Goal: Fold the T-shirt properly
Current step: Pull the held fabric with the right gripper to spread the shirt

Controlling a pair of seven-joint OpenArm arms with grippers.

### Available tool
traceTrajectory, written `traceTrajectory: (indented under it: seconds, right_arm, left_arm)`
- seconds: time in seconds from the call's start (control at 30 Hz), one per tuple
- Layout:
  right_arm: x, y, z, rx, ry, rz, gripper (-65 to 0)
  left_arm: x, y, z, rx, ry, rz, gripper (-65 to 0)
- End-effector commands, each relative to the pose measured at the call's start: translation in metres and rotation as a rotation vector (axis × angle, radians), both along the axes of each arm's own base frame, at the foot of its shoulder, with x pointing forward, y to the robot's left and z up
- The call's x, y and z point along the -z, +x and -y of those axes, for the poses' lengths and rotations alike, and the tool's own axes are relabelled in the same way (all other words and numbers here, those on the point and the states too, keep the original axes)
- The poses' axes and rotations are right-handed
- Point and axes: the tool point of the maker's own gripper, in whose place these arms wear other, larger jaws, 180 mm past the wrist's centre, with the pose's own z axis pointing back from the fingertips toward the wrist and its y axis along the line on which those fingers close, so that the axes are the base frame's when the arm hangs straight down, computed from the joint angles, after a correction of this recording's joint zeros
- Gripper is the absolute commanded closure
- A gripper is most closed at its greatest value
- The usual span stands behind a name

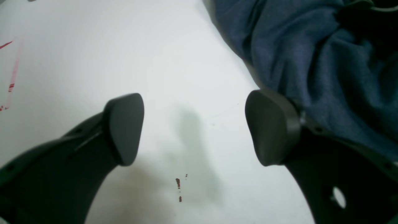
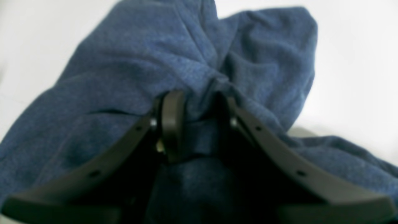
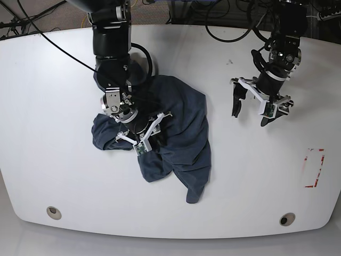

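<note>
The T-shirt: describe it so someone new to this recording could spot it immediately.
On the white table, look toward the base view's left half, under the arm with the right tool. The T-shirt lies there as a crumpled dark slate-blue heap, one tail trailing toward the near edge. It is the only fabric here; the right tool pinches a fold of it.

A white table (image 3: pixel 53 64) with rounded corners fills nearly the whole scene. Its surface is smooth and evenly lit, with soft shadows. Near the right edge sits a red rectangle mark (image 3: pixel 313 168), partly worn. Small red specks (image 1: pixel 178 183) also dot the tabletop in the left wrist view. Two round holes lie close to the near edge, one at the left (image 3: pixel 52 212) and one at the right (image 3: pixel 286 219). Beyond the far edge, black cables (image 3: pixel 21 16) trail over a dark floor.
</note>
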Motion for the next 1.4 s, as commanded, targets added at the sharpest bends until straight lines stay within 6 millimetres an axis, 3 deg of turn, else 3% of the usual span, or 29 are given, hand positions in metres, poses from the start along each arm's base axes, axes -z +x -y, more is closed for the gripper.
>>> traceTrajectory:
  seconds: [0.0, 0.27, 0.6, 0.8, 0.87, 0.93, 1.13, 1.37]
  right_arm:
    - [-0.021, 0.013, 0.001, 0.011, 0.026, 0.067, -14.6]
    - [-0.024, 0.020, 0.021, 0.059, 0.030, 0.079, -4.7]
    - [-0.039, 0.028, 0.033, 0.075, -0.003, 0.093, -4.2]
    - [-0.069, 0.036, 0.031, 0.060, -0.032, 0.154, -5.8]
    - [-0.109, 0.040, 0.022, 0.036, -0.047, 0.247, -4.2]
    - [-0.119, 0.040, 0.019, 0.030, -0.050, 0.272, -4.2]
    - [-0.138, 0.039, 0.014, 0.023, -0.043, 0.327, -3.7]
    - [-0.139, 0.035, 0.014, 0.025, -0.030, 0.350, -3.3]
  left_arm:
    - [-0.015, 0.006, 0.000, 0.003, -0.012, 0.054, -51.2]
    - [-0.012, 0.004, -0.001, 0.001, -0.006, 0.045, -51.0]
    - [-0.014, 0.005, -0.001, 0.003, -0.007, 0.050, -51.0]
    - [-0.013, 0.004, 0.000, 0.004, -0.006, 0.050, -51.1]
    - [-0.013, 0.004, 0.000, 0.002, -0.008, 0.049, -51.1]
    - [-0.013, 0.004, 0.000, 0.002, -0.010, 0.051, -51.0]
    - [-0.015, 0.006, 0.000, 0.002, -0.011, 0.057, -51.1]
    - [-0.028, 0.020, 0.003, 0.004, -0.014, 0.093, -51.6]
